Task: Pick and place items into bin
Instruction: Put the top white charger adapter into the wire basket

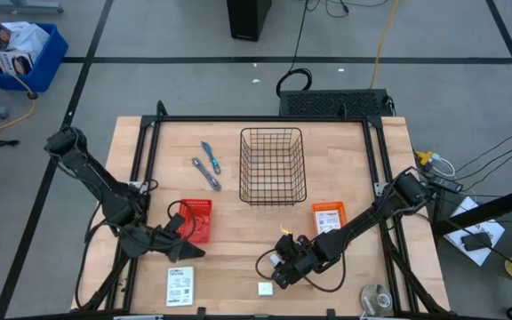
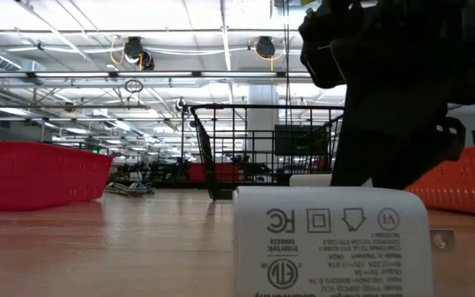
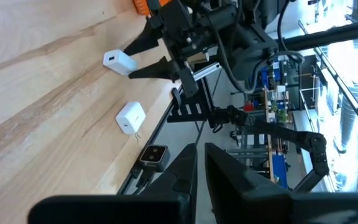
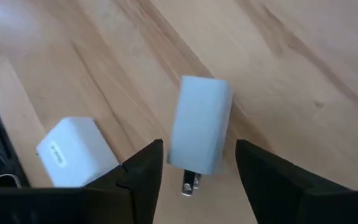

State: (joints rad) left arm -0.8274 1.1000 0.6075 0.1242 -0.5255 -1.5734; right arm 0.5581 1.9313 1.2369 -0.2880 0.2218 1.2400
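Observation:
Two small white blocks lie flat on the wooden table near its near edge. One, with metal prongs [image 4: 201, 130] [image 1: 276, 260] [image 3: 120, 61], lies between the open fingers of my right gripper [image 4: 199, 144] [image 1: 281, 267], which stand on either side without touching it. The other block [image 4: 73, 152] [image 1: 265, 287] [image 3: 131, 117] fills the low view's foreground [image 2: 332, 239]. A blue-handled tool [image 1: 210, 157] and a grey tool [image 1: 206, 173] lie left of the black wire basket [image 1: 272, 166]. A white printed card [image 1: 180, 284] lies near the near edge. My left gripper [image 1: 194, 249] [image 3: 199, 165] waits shut beside a red bin.
A small red bin [image 1: 196, 218] [image 2: 39, 173] sits by the left gripper and an orange bin [image 1: 329, 216] [image 2: 468, 177] right of centre. The wire basket [image 2: 262, 148] stands at the table's middle far side. A black frame rail [image 1: 145, 169] borders the wooden top.

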